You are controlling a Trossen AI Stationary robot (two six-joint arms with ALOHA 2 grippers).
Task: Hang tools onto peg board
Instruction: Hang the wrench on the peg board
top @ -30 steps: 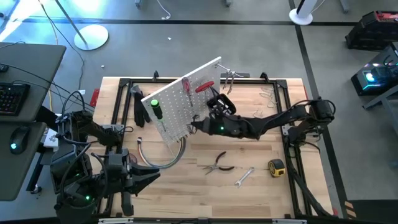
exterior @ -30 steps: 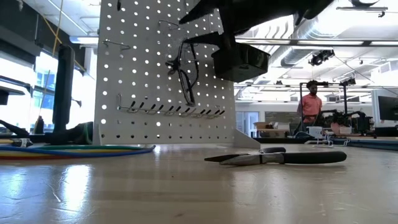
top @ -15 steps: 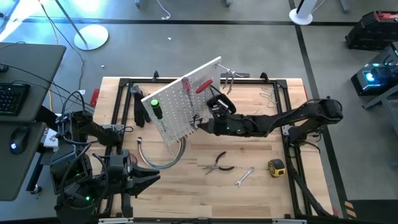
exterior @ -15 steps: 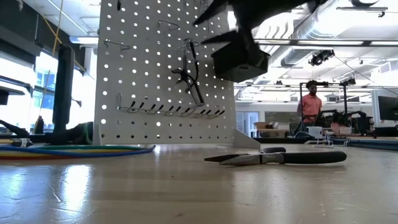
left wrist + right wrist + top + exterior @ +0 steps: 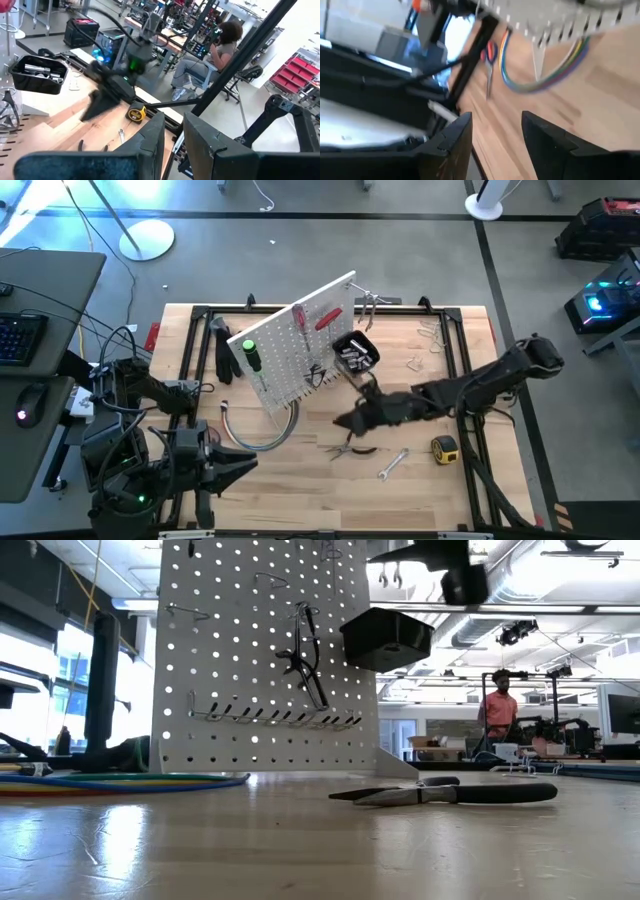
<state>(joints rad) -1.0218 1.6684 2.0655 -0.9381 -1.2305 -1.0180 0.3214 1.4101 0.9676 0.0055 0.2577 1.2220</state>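
The white peg board [image 5: 295,345] stands tilted at the table's far middle, with a black bin [image 5: 354,352] fixed to it. Black-handled pliers [image 5: 303,655] hang from a hook on its face. A green-handled screwdriver [image 5: 250,355] and a red-handled tool [image 5: 328,318] hang on it too. My right gripper [image 5: 343,421] is open and holds nothing. It hovers in front of the board, just beyond another pair of pliers [image 5: 352,445] that lie flat on the table. My left gripper [image 5: 243,466] waits near the front left corner, its fingers slightly apart.
A silver wrench [image 5: 392,464] and a yellow tape measure [image 5: 444,447] lie near the table's right front. A curved bundle of coloured cables [image 5: 265,435] lies before the board. Metal peg hooks sit at the far right. A black frame [image 5: 470,430] runs round the table. People sit beyond.
My right gripper has drawn back from the peg board toward the table's near edge, rolling as it went, and now hovers by the pliers on the table. The black-handled pliers stay on the board's hook; their handles have swung a little aslant.
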